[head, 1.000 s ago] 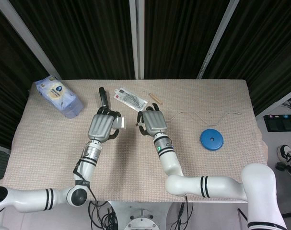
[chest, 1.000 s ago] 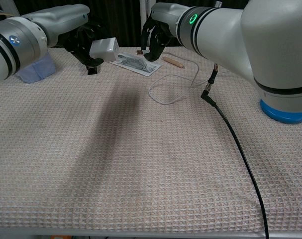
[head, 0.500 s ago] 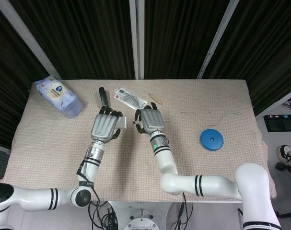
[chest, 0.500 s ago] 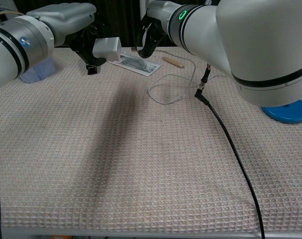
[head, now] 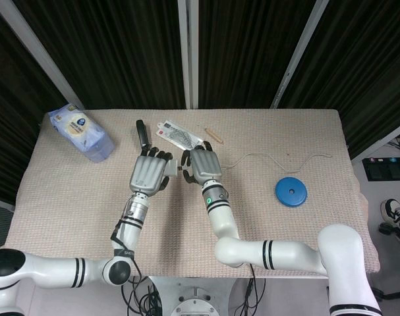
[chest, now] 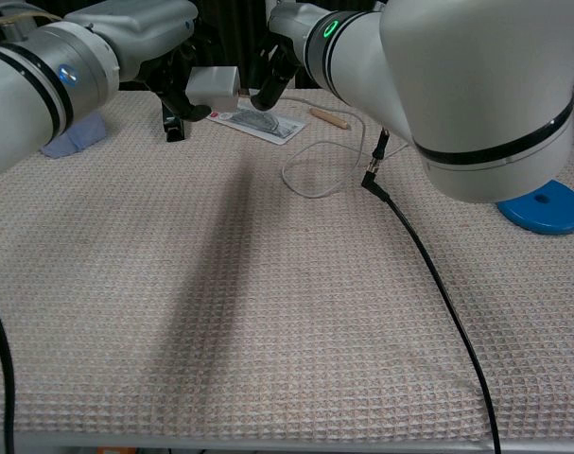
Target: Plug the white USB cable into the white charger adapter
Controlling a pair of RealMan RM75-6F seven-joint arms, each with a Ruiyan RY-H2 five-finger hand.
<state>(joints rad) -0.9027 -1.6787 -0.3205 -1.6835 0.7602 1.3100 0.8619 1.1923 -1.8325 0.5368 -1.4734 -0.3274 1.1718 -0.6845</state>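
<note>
1. With both hands raised mid-frame in head view, left hand [head: 149,174] grips the white charger adapter [chest: 216,87], block pointing toward frame right.
2. Right hand [head: 201,164] sits just right of it, fingers curled; it looks pinched on the plug end of the white USB cable [chest: 317,156], but the plug itself is hidden.
3. Cable slack trails right across the mat [head: 298,125].
4. Key relation: adapter's open face and plug appear nearly in line, just apart; closing looks like a short sideways push.
</note>
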